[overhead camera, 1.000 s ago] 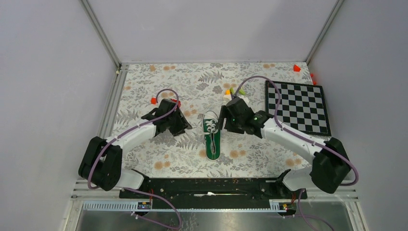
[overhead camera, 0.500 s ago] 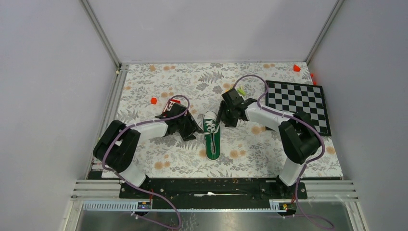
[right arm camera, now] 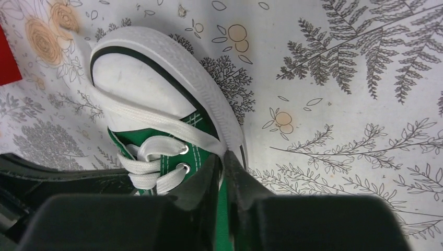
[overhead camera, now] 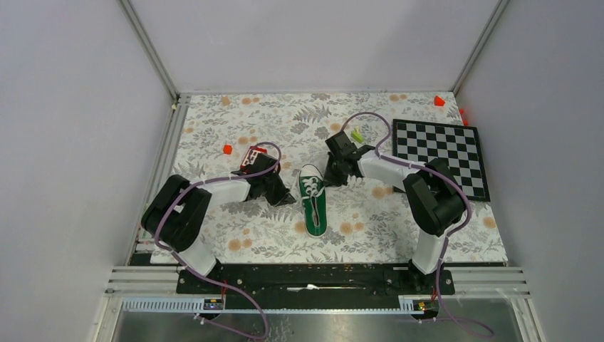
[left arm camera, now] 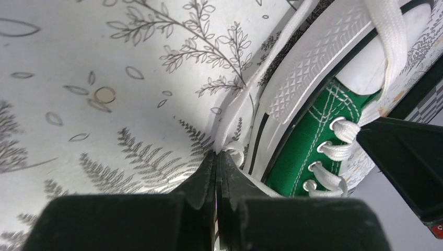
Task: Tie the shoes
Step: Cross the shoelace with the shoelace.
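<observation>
The green canvas low-top sneaker lies near the middle of the worktop, on a cloth printed with ferns and flowers. Its white rubber toe cap points away from the arm bases. The left pincer is down at the shoe's left side, just beside the textured white sole edge. Its fingers are pressed together, and one strand of the white laces runs along the cloth into their tips, pinched there. The right pincer is at the shoe's right side by the front eyelets. Its fingers stand almost together, nipping the strand that crosses the toe cap and runs into the narrow gap between them.

A red-and-white block sits just behind the left arm; its markings are too small to read. A black-and-white chessboard lies at the far right. A small red piece lies well to the left, and another red piece sits in the far right corner. No lettering on the shoe can be made out.
</observation>
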Action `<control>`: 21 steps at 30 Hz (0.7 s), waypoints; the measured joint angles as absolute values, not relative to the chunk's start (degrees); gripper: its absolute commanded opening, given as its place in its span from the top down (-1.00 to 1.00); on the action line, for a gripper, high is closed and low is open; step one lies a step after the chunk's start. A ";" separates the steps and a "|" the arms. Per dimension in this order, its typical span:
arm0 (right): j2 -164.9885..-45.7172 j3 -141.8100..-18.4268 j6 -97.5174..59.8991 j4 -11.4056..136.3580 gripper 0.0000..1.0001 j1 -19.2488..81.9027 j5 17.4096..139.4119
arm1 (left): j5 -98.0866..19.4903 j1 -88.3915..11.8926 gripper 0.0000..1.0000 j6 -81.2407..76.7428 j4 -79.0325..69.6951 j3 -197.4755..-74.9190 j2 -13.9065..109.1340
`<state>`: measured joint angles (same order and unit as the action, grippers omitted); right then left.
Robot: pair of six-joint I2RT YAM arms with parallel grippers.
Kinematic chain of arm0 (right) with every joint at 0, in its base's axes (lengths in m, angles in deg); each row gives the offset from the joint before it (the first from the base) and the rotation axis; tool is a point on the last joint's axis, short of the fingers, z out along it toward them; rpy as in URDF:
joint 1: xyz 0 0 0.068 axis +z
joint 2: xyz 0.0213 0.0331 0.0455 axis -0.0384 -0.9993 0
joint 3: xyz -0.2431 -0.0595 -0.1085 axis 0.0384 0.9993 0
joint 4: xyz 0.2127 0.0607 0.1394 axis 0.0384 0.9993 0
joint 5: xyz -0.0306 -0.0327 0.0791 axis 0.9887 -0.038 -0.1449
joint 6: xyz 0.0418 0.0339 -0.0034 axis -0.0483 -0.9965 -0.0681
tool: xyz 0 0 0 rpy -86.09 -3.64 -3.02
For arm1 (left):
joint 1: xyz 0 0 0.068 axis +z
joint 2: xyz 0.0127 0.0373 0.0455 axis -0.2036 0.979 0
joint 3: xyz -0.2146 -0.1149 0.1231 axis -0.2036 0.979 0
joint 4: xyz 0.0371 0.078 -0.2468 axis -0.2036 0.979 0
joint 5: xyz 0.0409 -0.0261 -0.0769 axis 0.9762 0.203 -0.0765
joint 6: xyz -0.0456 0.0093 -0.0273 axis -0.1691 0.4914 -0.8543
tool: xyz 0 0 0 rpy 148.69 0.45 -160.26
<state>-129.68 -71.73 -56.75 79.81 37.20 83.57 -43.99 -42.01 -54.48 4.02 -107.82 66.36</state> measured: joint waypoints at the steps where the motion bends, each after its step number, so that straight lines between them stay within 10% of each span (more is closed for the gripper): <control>1: -129.66 -71.75 -56.38 79.66 1.00 37.18 83.59 | -43.70 -41.95 1.00 -54.15 4.70 -107.82 65.94; 21: -100.67 -54.96 -56.03 78.09 1.00 37.18 89.56 | -37.47 -38.30 1.00 -42.15 18.65 -108.06 44.24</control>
